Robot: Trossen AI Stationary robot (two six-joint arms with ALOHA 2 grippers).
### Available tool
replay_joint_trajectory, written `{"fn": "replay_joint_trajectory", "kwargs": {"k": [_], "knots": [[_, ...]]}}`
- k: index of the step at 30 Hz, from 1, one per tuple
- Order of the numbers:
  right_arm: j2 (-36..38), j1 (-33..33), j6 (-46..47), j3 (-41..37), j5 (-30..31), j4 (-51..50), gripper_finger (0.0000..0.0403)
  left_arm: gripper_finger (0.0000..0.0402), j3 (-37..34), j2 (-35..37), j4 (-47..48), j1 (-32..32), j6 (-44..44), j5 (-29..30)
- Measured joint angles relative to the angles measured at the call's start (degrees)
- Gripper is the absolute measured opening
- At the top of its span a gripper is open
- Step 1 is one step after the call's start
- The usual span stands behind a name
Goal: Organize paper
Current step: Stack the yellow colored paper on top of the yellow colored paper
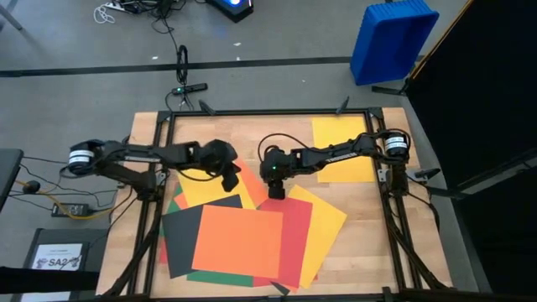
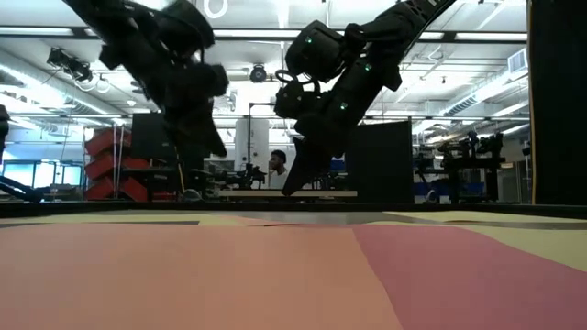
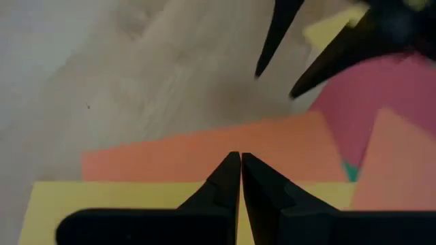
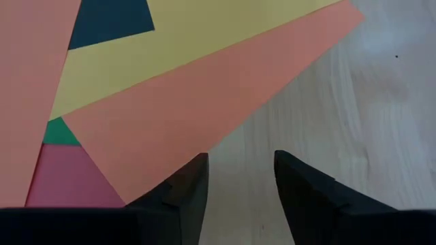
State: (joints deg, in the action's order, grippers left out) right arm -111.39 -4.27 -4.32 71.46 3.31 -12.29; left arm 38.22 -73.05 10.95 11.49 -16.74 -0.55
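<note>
A loose pile of coloured paper lies flat on the wooden table: a big orange sheet point(image 1: 237, 239) on top, with black point(image 1: 180, 239), red point(image 1: 294, 239), green point(image 1: 220, 278) and yellow point(image 1: 323, 222) sheets under it. A smaller orange sheet point(image 1: 250, 180) and a yellow one point(image 1: 214, 186) stick out at the pile's far side. My left gripper point(image 1: 228, 180) is shut and hangs above those two sheets point(image 3: 204, 150). My right gripper point(image 1: 275, 191) is open, low at the orange sheet's right edge point(image 4: 211, 139). One of its fingers is over the sheet, the other over bare wood. My left gripper touches nothing. My right gripper slants down from the table's right, its fingertips point(image 4: 197, 163) low at the orange sheet's edge. They touch neither the sheet nor the wood.
One yellow sheet point(image 1: 344, 147) lies apart at the table's far right, under my right arm. A black metal frame point(image 1: 252, 111) borders the table. A blue bin point(image 1: 393, 38) stands on the floor beyond the far right corner. A white printed sheet point(image 1: 63, 256) lies off the table's left.
</note>
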Motion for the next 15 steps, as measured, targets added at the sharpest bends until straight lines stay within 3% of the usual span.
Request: {"fn": "replay_joint_trajectory", "kwargs": {"k": [6, 15], "knots": [[-0.02, 0.00, 0.00, 0.00, 0.00, -0.08, 0.0143, 0.0015, 0.00, -3.52, -0.19, 0.00, 0.22, -0.77], [-0.02, 0.80, 0.00, 0.00, -0.54, -2.92, 0.0151, 0.0100, 0.00, -3.73, -0.39, -2.99, 1.69, -1.67]]}}
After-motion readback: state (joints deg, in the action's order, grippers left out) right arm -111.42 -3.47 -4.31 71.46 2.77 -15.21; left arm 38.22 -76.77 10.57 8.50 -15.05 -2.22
